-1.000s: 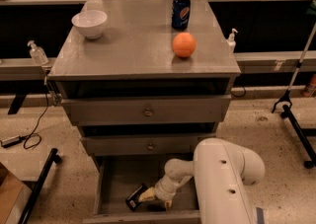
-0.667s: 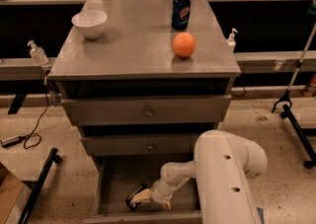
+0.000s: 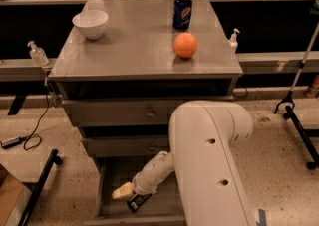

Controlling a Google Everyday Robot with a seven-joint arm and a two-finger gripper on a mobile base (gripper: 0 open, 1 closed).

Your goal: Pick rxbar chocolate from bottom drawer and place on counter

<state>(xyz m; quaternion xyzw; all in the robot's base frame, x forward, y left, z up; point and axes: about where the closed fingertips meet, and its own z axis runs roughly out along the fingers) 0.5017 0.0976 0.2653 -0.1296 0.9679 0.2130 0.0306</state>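
The tool (image 3: 123, 190) is down inside the open bottom drawer (image 3: 113, 172). The rxbar chocolate (image 3: 139, 201) lies on the drawer floor just beside it, toward the front. The tool does not grip it.

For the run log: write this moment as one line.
claw: low in bottom drawer, at rxbar chocolate | bar: inside drawer | counter: no bar yet

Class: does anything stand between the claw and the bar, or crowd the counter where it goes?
Nothing visible lies between the claw and the bar in the bottom drawer. The counter holds a bowl, a can and an orange, with room between them.
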